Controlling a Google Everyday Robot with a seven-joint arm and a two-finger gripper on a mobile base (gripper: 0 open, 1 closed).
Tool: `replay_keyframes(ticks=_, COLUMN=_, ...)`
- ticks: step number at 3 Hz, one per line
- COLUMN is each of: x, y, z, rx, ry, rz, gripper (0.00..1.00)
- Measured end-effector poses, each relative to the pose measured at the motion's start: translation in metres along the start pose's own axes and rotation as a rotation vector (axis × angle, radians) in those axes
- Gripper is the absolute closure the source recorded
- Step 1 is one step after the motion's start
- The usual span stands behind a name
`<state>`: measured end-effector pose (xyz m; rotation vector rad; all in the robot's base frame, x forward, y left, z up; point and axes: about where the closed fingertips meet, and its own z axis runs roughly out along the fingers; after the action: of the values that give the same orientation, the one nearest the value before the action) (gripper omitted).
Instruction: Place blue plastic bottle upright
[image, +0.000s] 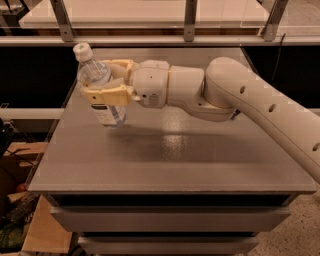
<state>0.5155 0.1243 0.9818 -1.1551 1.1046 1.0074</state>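
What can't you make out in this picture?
Camera view, hand over the table's left side:
- The blue plastic bottle's label: mostly covered by the hand's near finger.
- Whether its base touches the table: this angle doesn't settle it.
- Arm's far end: cut off by the right edge.

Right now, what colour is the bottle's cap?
White cap, camera view; the gripper holds the blue plastic bottle over the table.

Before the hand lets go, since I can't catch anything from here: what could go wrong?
1. The blue plastic bottle sits tilted in the hand, cap leaning away from the arm; released like this, it may topple.
2. It is held near a side edge of the table, so a toppled bottle could roll off.
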Motion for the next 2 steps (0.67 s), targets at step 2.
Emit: replay_keyframes(ticks=2, x=0.0186, y=-0.0075, z=-0.0039, rx=0.0, ry=-0.015, rz=0.072, gripper=1.0)
